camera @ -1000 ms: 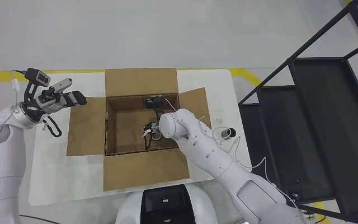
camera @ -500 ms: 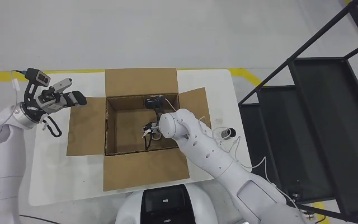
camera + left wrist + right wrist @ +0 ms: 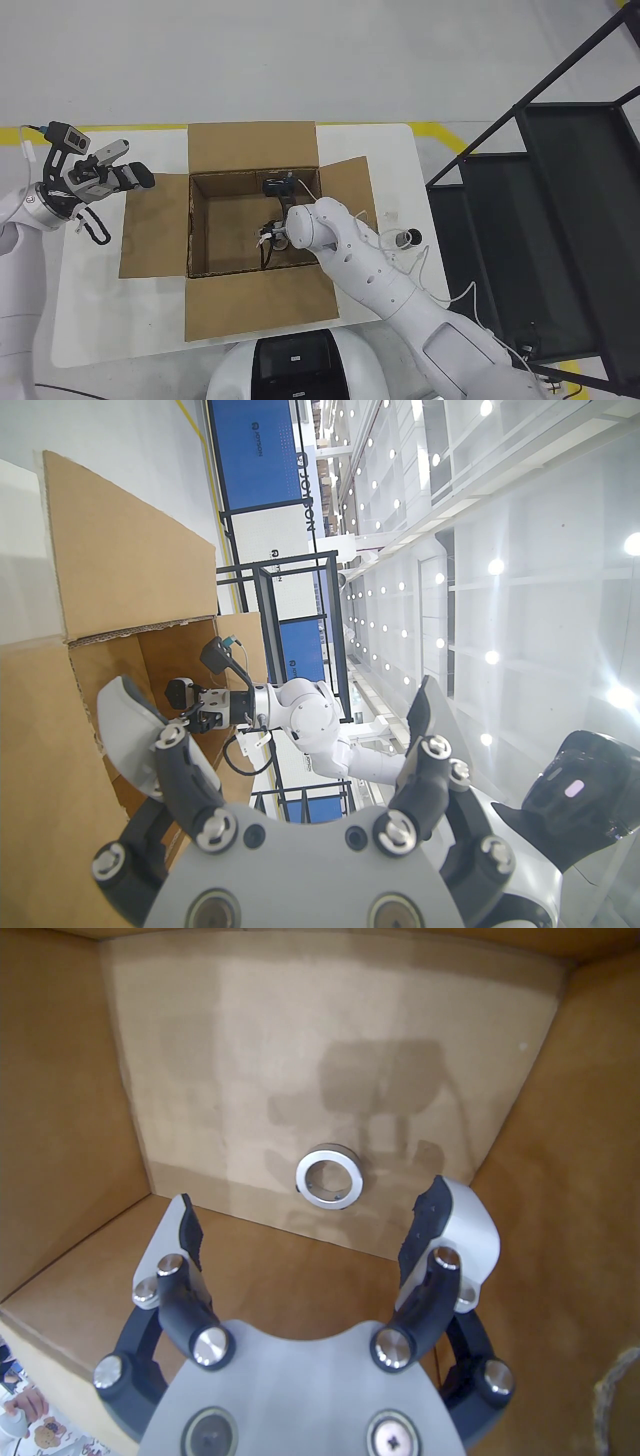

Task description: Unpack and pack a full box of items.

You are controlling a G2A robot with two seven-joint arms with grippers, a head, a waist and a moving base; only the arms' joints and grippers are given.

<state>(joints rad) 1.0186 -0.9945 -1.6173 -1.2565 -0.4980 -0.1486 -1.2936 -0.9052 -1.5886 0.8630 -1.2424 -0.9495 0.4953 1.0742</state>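
Two tools spread empty: right tool [image 3: 310, 1223] inside the cardboard box [image 3: 255, 300], left tool [image 3: 270, 700] beside it; white table [image 3: 110, 310], grey floor [image 3: 300, 50].

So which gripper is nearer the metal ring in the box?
Right. The right gripper is inside the box, open, with the metal ring just ahead of its fingers. The left gripper hangs outside, off to the box's side.

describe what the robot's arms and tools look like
The left arm and right arm are glossy white with rounded joints and thin black cables at the wrists. The left tool and right tool match: grey metal base, black links with silver bolts, white fingers with black pads.
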